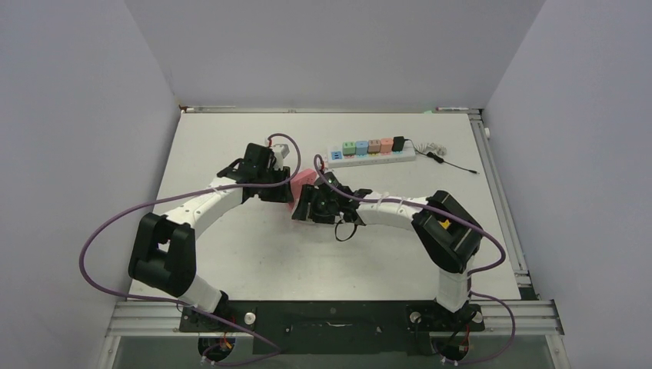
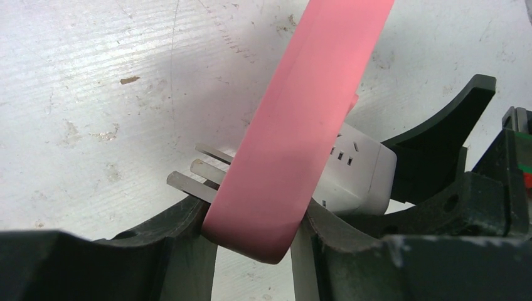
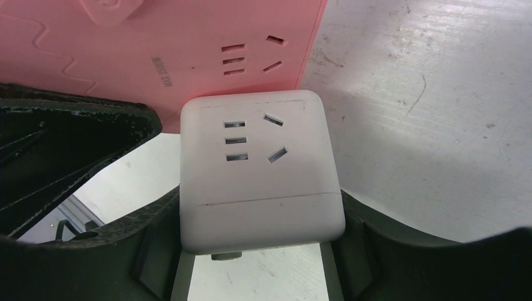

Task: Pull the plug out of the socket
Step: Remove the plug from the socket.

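Reaching where, Mia, are the two arms?

Both to mid-table, Tom. The left arm (image 1: 207, 204) rises from its near-left base, bends at a raised elbow, and stretches far and rightward. The right arm (image 1: 400, 207) bends at an elbow on the right, and its forearm runs leftward. Their wrists meet nose to nose.

What do the fingers hold?

The left gripper (image 2: 254, 232) is clamped on a flat pink plastic adapter (image 2: 295, 125), pinched by its broad faces and standing tilted between the black fingers. The right gripper (image 3: 260, 232) is closed around a white plastic cube adapter (image 3: 260, 169), one finger on each side, its slotted face turned to the wrist camera.

How do the two pieces sit?

The cube lies right against the pink slab. I cannot tell whether they are mated. Three bare metal prongs (image 2: 191, 172) stick out on the slab's left side in the left wrist view, over the scuffed white table (image 1: 231, 254). Which piece they belong to I cannot tell.

Anything else out there?

A white power strip (image 1: 371, 156) lies just beyond the grippers, slightly to the right, carrying a row of coloured cube plugs (image 1: 367, 146) and a black plug (image 1: 398, 143).
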